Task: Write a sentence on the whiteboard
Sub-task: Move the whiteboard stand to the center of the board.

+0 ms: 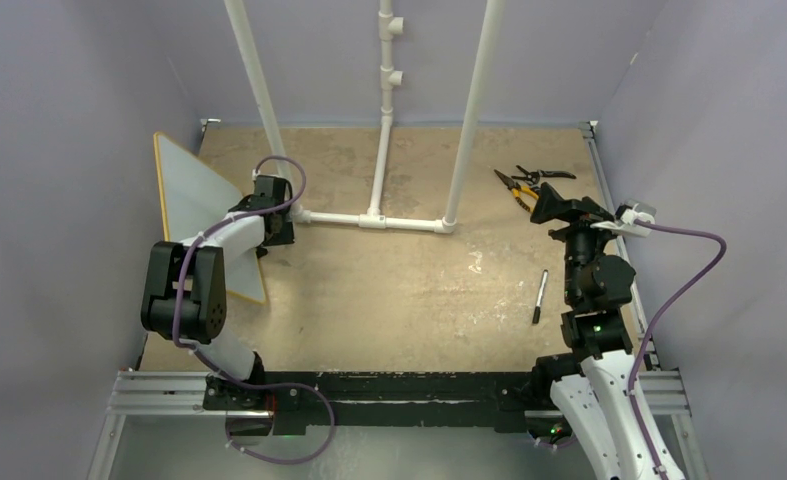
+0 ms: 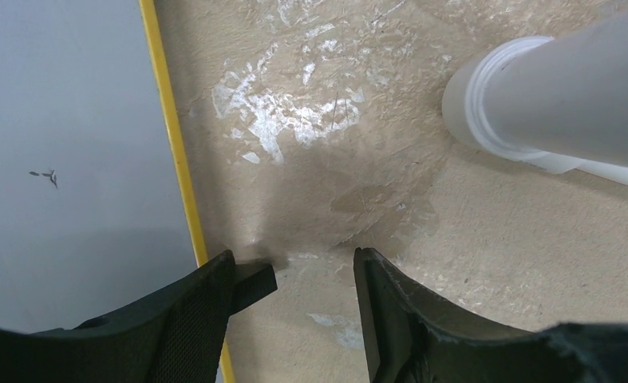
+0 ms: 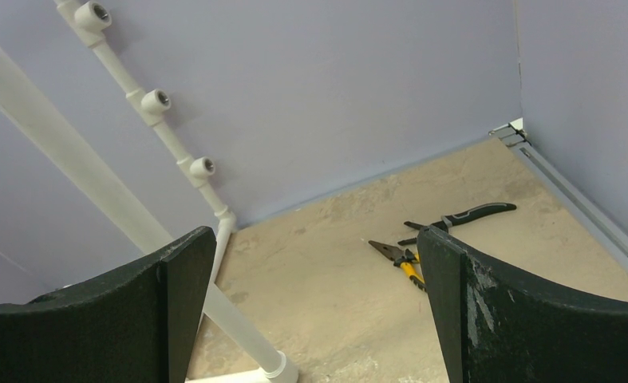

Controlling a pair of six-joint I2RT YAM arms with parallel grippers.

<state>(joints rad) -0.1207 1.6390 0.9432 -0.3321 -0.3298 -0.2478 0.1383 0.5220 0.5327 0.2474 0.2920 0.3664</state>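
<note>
Left gripper [image 2: 294, 267]: partly open, bare tabletop [image 2: 422, 239] showing between the fingers, nothing held. Left finger at the bottom of the wrist view, overlapping the thin yellow-orange frame of the small rectangular pale grey-white whiteboard [image 2: 63, 120]; contact with the frame or mere hovering above it not determinable.

Whiteboard to the left of this gripper, filling the left third of the wrist view. Framed edge running top to bottom of that view with a slight slant. In the top view, board [image 1: 191, 185] at the upper left, against the left wall, long axis from upper left down toward the lower centre, pale face turned toward the camera. Flat or propped: not determinable. No lettering seen on the face, only a small dark mark [image 2: 45, 175].

White plastic pipe stand [image 2: 550, 104] at the upper right of the wrist view, close beside the gripper.

Right gripper [image 3: 314, 239]: at full spread, empty, raised, aimed at the back wall. Yellow-handled pliers [image 3: 402, 259] and dark-handled cutters [image 3: 470, 215] beyond it on the tabletop.

Slim black marker pen [image 1: 539, 297] right of centre in the top view, just left of the right arm, long axis near vertical in the frame, tip end not determinable. Well apart from the board.

Judgement: left arm nearer the board, right arm nearer the marker; writing not yet begun, marker pickup required first.
</note>
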